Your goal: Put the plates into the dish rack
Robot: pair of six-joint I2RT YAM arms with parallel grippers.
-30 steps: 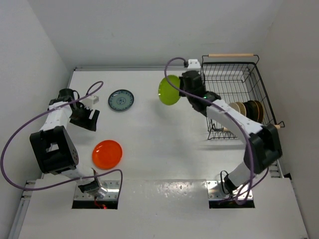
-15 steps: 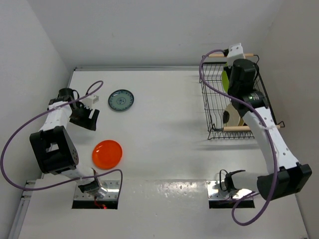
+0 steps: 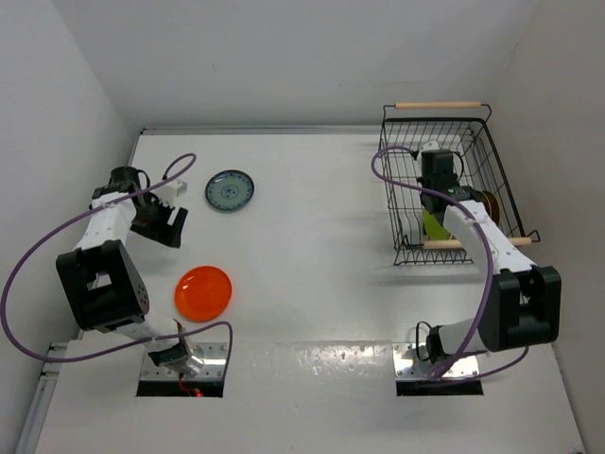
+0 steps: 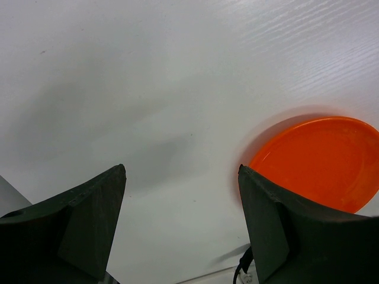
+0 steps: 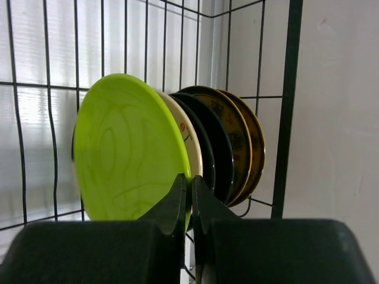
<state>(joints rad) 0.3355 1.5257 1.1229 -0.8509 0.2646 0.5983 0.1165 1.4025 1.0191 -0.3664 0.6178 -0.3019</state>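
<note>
Where walls [image 3: 284, 57] meet, white table [image 3: 312, 246], lime green plate [image 5: 121, 151]

A glossy white rectangular tabletop [image 3: 312, 255] sits boxed in by plain matte white walls [image 3: 284, 57], soft light glinting near its front edge.
</note>
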